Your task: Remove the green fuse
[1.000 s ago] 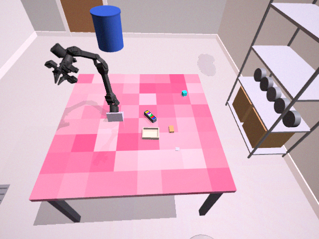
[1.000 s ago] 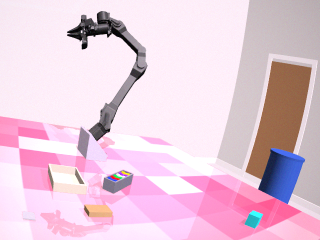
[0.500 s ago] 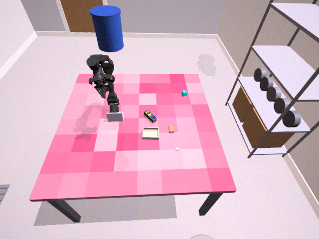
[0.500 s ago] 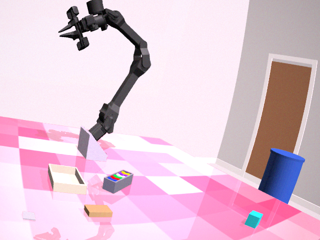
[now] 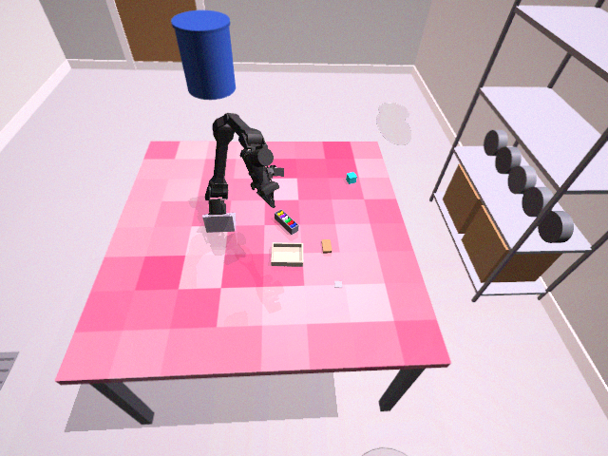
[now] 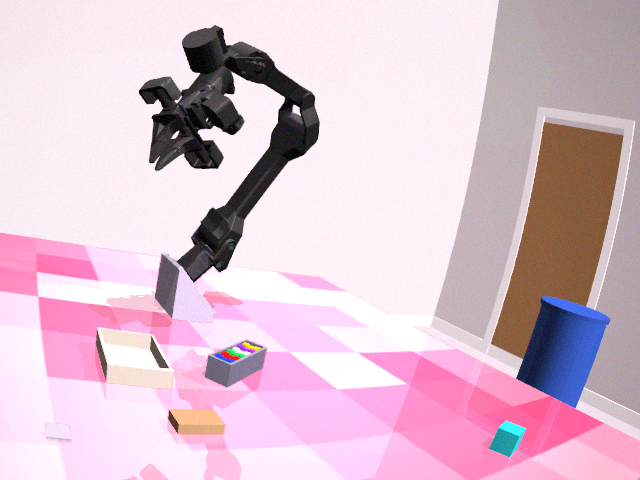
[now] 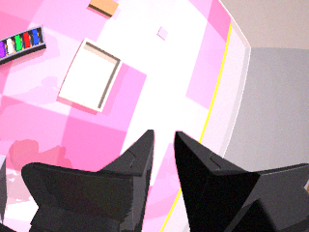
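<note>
The green fuse (image 5: 287, 220) (image 6: 236, 351) (image 7: 18, 43) sits in the dark grey fuse block (image 5: 282, 224) (image 6: 242, 369) (image 7: 24, 54), between the white and the red fuse. The cream tray (image 5: 287, 264) (image 6: 139, 377) (image 7: 89, 77) stands beside the block and is empty. My gripper (image 5: 273, 203) (image 6: 154, 164) (image 7: 163, 136) is high above the table, clear of block and tray. Its fingers are a narrow gap apart, with nothing between them. In the wrist view, block and tray lie up and left of the fingertips.
An orange-brown block (image 5: 326, 246) (image 6: 199, 424) (image 7: 103, 7) lies near the tray. A small pale square (image 5: 338, 284) (image 6: 57, 431) (image 7: 162, 33) lies farther off. A cyan cube (image 5: 351, 178) (image 6: 508, 439) stands apart. A blue cylinder (image 5: 206, 59) (image 6: 563, 351) is beyond the table.
</note>
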Motion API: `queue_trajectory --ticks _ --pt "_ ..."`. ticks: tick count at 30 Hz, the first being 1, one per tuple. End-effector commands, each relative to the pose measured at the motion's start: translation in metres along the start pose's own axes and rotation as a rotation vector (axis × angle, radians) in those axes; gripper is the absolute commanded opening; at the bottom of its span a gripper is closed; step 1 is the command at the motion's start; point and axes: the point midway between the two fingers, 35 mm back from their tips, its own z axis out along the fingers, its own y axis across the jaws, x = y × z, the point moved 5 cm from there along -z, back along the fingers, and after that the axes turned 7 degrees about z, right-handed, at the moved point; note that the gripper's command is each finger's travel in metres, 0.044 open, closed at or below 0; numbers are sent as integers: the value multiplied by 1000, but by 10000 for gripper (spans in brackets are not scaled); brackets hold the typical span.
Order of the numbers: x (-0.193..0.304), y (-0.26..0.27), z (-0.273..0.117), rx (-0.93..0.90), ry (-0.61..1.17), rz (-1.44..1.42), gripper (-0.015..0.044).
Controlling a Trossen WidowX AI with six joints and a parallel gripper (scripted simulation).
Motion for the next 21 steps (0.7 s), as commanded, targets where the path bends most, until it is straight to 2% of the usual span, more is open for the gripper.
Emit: queue_trajectory --ticks 1,6,13,21 --pt "-25 34 34 -132 7 -48 67" --pt "-56 98 82 -328 47 -132 67" --pt "-75 196 131 -582 153 -226 67" --pt "-76 206 136 -604 166 -233 67"
